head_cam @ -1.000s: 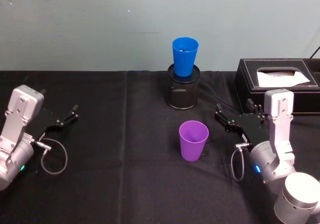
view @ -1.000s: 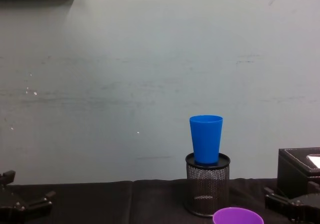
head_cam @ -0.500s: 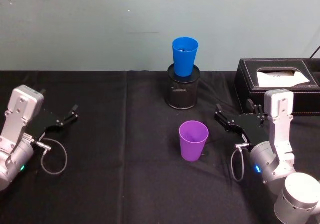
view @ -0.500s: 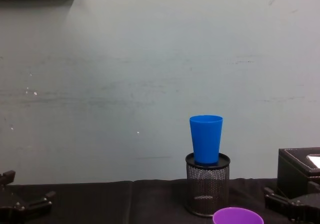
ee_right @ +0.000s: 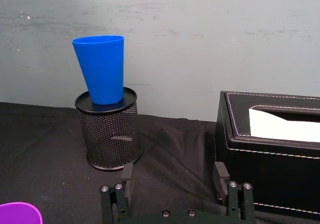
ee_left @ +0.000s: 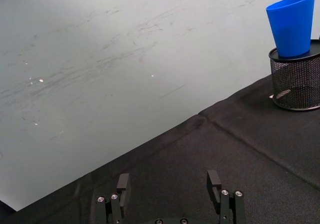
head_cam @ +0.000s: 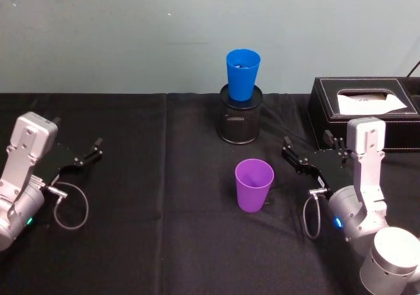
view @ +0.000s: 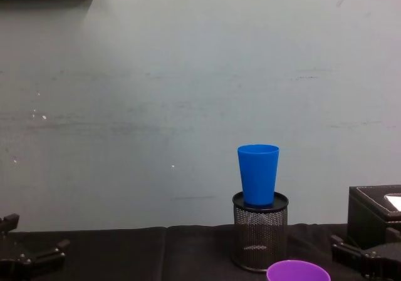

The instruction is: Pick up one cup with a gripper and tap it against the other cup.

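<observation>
Black-clothed table (head_cam: 164, 242) carries purple cup (head_cam: 254, 184), mesh holder (head_cam: 240, 119), tissue box (head_cam: 365, 111).

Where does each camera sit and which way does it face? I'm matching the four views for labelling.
Head: high, looking down at the purple cup, both arms, left gripper, right gripper.
Chest: low, looking forward at the blue cup seated in the mesh holder.
Left wrist: on the left arm, over its open fingers.
Right wrist: on the right arm, towards the tissue box.
All four views show the blue cup.
</observation>
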